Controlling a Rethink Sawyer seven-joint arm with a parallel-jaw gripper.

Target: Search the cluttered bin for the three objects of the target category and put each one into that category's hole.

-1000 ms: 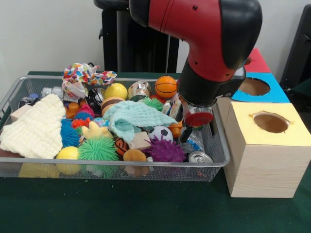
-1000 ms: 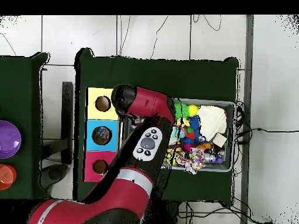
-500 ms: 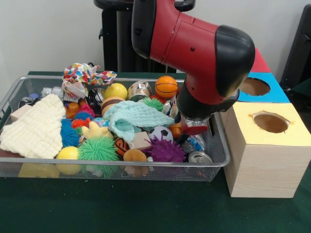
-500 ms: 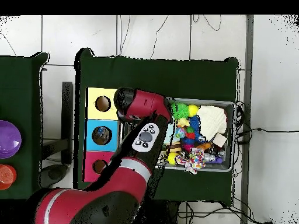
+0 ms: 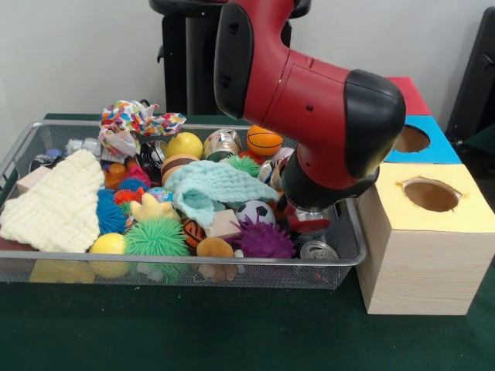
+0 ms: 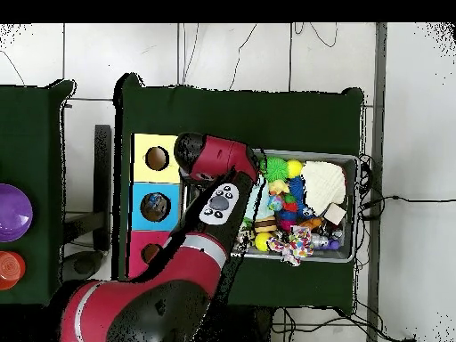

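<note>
**Arm descent into the bin, over 1 s**

The arm (image 5: 325,100) has swung lower in the front view, its wrist sinking toward the wire bin's (image 5: 23,147) right end. It now partly hides the basketball (image 5: 263,141) and covers the silver items earlier visible beside the crushed can (image 5: 318,250).

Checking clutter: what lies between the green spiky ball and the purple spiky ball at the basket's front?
In the front view, a small brown plush toy lies between the green spiky ball and the purple spiky ball.
</note>
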